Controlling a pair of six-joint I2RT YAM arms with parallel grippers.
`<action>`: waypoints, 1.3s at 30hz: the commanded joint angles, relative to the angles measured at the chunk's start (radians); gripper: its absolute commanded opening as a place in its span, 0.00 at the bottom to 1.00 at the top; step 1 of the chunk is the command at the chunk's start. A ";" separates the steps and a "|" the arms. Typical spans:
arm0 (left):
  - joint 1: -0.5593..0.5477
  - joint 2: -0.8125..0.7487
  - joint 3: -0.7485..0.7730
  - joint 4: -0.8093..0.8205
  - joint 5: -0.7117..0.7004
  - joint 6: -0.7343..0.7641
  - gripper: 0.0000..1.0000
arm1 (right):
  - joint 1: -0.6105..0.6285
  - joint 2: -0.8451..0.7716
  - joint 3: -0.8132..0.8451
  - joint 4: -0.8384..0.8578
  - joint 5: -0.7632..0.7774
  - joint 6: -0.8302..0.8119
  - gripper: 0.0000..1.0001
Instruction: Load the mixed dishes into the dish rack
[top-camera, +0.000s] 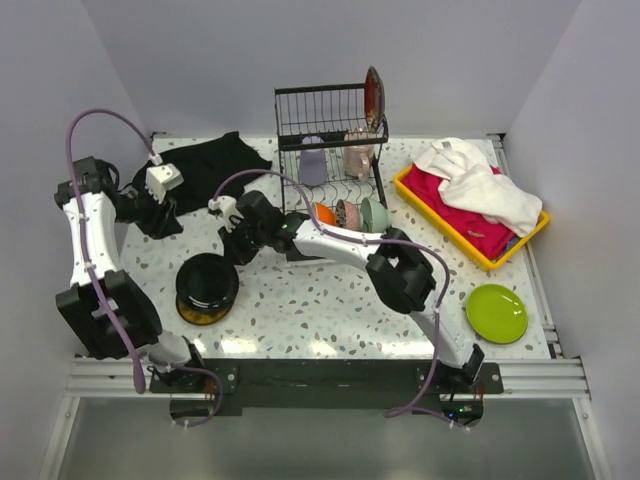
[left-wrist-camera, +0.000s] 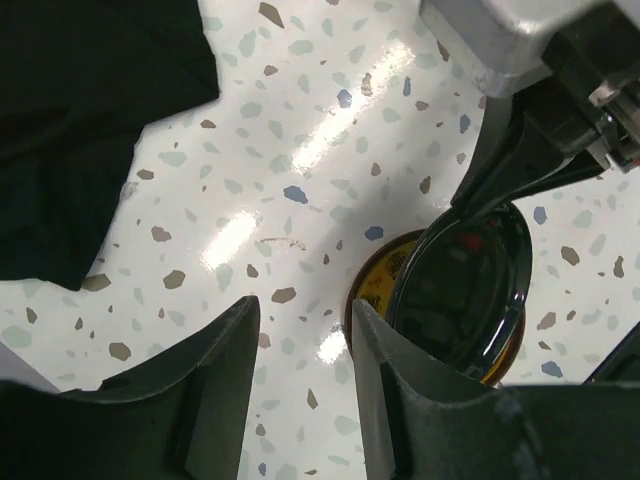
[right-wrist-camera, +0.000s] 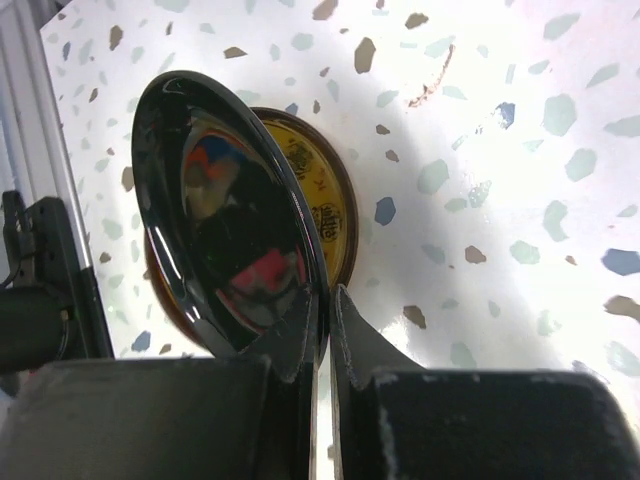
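We see a glossy black plate (right-wrist-camera: 230, 220), a matt black cloth (left-wrist-camera: 90, 120), and a smooth, shiny speckled tabletop (left-wrist-camera: 300, 130).

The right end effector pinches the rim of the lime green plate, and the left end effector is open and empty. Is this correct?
Not quite. The right wrist view shows the right end effector pinching the rim of the black plate. The left end effector is indeed open and empty.

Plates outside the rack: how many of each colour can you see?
Black plate: 1
Yellow plate: 1
Lime plate: 1
Total: 3
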 joint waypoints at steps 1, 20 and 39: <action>0.004 -0.055 0.012 -0.128 0.026 0.056 0.48 | 0.006 -0.141 -0.014 -0.020 0.037 -0.109 0.00; -0.167 -0.183 -0.117 -0.105 0.078 0.077 0.50 | 0.005 -0.359 -0.163 -0.049 0.135 -0.263 0.00; -0.212 -0.075 -0.101 -0.126 0.124 0.082 0.46 | 0.005 -0.387 -0.114 -0.038 0.120 -0.295 0.00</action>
